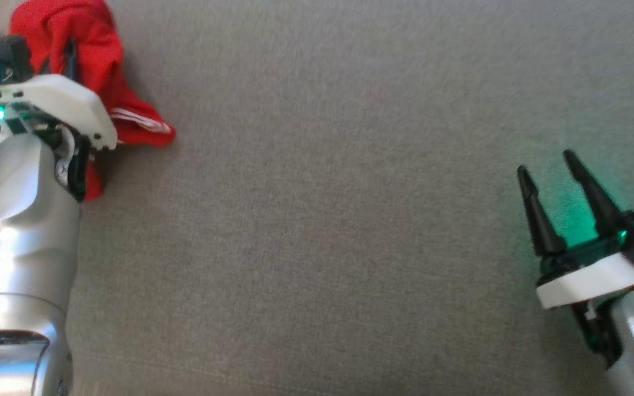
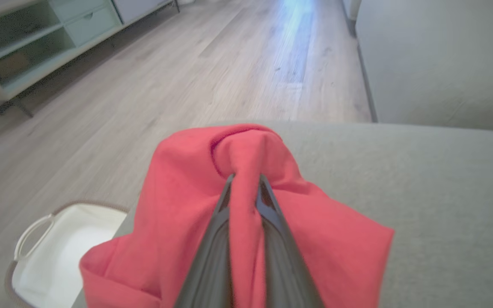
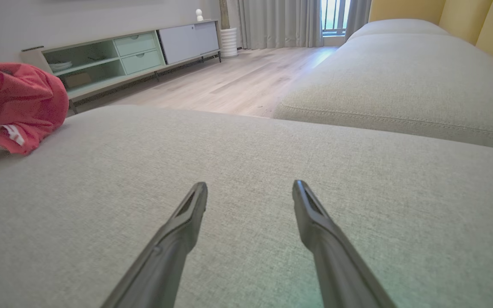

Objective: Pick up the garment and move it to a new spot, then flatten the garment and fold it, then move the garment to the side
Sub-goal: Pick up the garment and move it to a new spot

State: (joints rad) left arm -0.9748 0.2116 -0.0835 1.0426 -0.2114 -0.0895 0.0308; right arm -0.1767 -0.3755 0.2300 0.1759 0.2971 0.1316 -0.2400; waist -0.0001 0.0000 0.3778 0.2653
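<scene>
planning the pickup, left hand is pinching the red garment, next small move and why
Probably lift the left hand slightly: it is shut on a fold of the red garment, bunched at the edge of the cushion, which lies bare toward the open right hand.

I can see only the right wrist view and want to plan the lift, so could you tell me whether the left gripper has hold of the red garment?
Observer: Yes. In the left wrist view, the left gripper is shut on a bunched fold of the red garment.
Operator: Thank you. Is there anything past the cushion's edge on that side?
Observer: A white basket with a loop handle stands on the wooden floor, just beside the edge of the sofa cushion.
</scene>
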